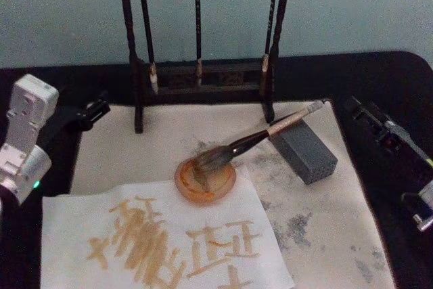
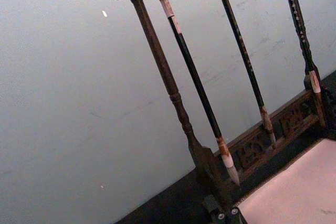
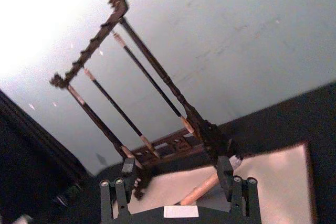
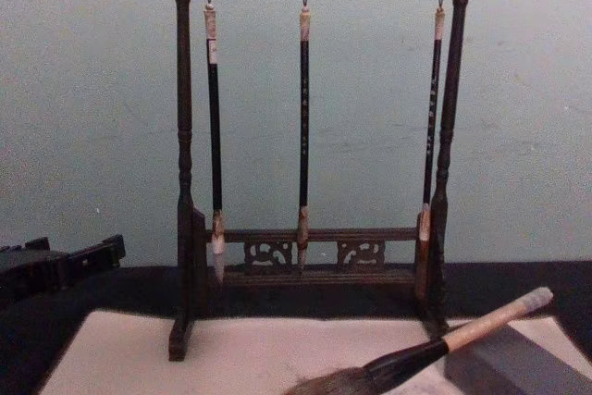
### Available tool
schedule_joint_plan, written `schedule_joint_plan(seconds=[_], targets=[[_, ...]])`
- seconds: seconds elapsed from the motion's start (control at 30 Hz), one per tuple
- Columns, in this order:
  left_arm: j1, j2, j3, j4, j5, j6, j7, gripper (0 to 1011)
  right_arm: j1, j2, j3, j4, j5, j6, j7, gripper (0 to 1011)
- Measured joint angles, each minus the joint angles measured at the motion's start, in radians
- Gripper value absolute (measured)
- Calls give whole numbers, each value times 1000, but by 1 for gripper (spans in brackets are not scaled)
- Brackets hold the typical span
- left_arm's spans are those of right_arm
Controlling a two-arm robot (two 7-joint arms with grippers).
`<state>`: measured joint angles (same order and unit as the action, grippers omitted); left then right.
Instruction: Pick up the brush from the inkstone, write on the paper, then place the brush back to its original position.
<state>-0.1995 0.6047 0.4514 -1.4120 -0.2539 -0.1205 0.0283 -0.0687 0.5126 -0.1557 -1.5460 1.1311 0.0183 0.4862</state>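
Right tool (image 3: 176, 162) wide; left tool (image 1: 89, 112) parked left, also wide. I judge an off-centre pinch could roll brush (image 1: 254, 139) off inkstone (image 1: 304, 150).

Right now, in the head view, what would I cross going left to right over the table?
left gripper → dish → inkstone → right gripper. The brush spans from dish to inkstone, so it is left out of the order.
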Motion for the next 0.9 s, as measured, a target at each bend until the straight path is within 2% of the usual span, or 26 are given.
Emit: schedule_joint_plan(seconds=[0.03,0.2,0.23,0.6,0.9], targets=[[0,0,0,0,0,0,0,1002,1,-8,4,10,39,18,8,1001],[0,0,0,0,0,0,0,1002,0,-26,13,28,129,52,2,1001],[0,0,0,0,0,0,0,1002,0,-26,13,28,129,52,2,1001],[0,0,0,0,0,0,0,1002,3,-71,31,65,292,94,-75,1001],[0,0,0,0,0,0,0,1002,7,-88,23,82,364,108,-102,1001]])
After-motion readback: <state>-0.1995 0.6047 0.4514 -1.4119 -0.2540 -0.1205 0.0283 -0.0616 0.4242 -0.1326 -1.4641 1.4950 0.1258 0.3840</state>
